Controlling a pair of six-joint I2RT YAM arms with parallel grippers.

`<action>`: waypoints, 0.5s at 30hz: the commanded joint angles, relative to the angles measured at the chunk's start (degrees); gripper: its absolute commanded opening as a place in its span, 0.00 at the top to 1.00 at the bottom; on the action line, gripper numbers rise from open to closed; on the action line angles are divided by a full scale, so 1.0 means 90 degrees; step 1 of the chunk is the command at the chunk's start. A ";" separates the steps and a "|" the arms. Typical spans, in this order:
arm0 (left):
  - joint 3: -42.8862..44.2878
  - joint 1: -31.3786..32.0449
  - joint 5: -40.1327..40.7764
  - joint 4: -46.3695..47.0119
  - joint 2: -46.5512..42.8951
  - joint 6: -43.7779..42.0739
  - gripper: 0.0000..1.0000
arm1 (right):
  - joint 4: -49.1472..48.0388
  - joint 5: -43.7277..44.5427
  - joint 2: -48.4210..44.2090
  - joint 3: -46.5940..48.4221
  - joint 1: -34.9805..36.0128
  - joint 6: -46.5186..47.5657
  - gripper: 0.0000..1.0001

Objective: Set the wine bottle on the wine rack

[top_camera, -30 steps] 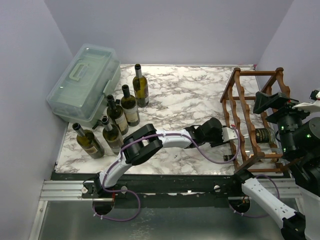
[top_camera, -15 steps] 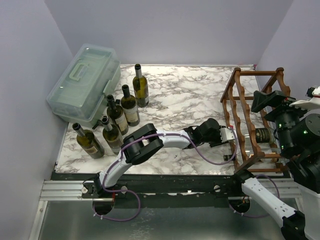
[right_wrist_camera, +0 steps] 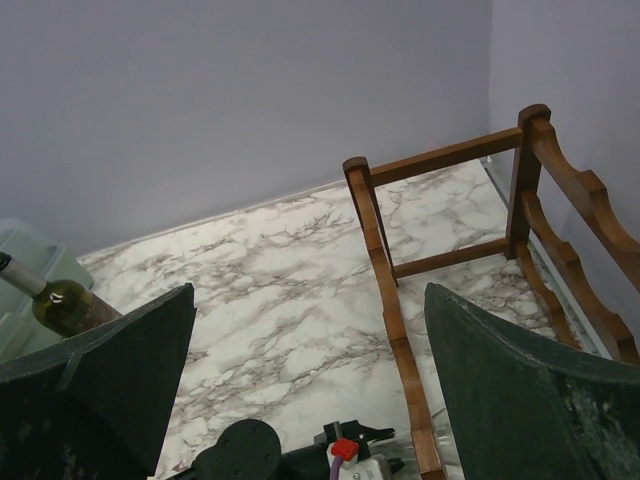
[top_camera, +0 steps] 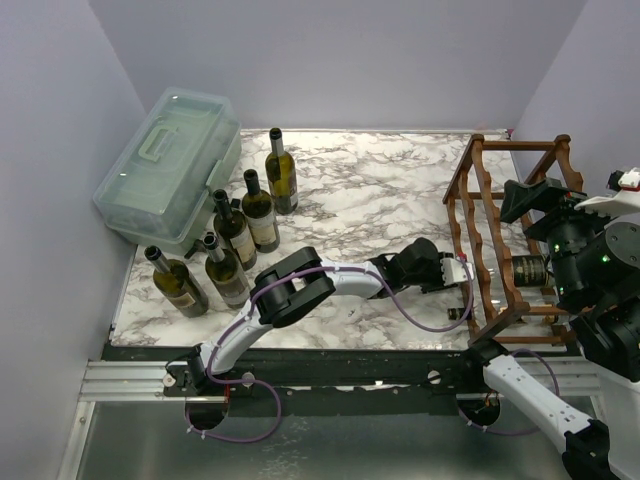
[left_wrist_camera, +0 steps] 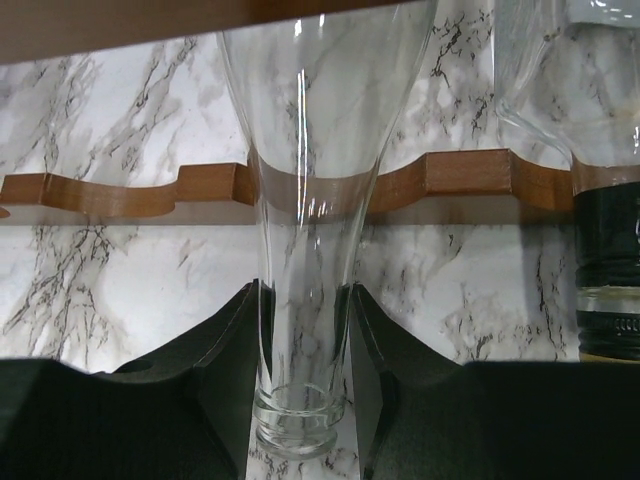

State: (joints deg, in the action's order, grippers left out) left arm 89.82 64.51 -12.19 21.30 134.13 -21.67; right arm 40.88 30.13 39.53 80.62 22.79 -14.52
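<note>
Rack: the rack (top_camera: 478, 215) stands along the right edge of the tabletop (top_camera: 370, 190).
Bottle: the clear bottle (left_wrist_camera: 310, 200) lies on its side in a low tier at the rack's near end. Its neck points out toward the left arm, and its shoulder crosses a dip in a scalloped rail (left_wrist_camera: 460, 175).
Left tool: the left tool (left_wrist_camera: 300, 385) is closed tight on the bottle's neck just above the lip, with a black finger (left_wrist_camera: 225, 370) pressed to each side of the glass.
Right tool: the right tool (right_wrist_camera: 310, 300) is spread wide and holds nothing. It hangs above the rack by the right edge.
Neighbour: a clear bottle (top_camera: 527, 270) with a black-wrapped neck already lies in the rack, just beside the held one.
Others: five bottles (top_camera: 235, 235) stand along the left edge, next to the box (top_camera: 170, 160) in the far left corner.
Done: judging by its position, the bottle has been carried across and pushed into its slot.
Left: the bottle needs to be settled on the rails, then the neck released and the arm drawn clear.
Unclear: whether the bottle's weight already rests on both rails cannot be told from these views.
</note>
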 commanded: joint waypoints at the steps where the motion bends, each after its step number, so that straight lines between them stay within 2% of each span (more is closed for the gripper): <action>1: -0.0065 -0.0265 0.0495 -0.1172 0.0549 -0.0087 1.00 | 0.0101 -0.0041 0.0059 0.0010 -0.0027 -0.0015 0.01; 15: 0.0312 -0.0264 0.0331 -0.1175 0.0747 0.0084 1.00 | 0.0091 -0.0018 0.0022 0.0004 -0.0022 -0.0028 0.01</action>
State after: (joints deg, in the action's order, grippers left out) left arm 93.73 64.51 -13.45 19.46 135.48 -21.96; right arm 40.86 30.13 39.64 80.62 22.79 -14.57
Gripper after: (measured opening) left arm 0.382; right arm 0.996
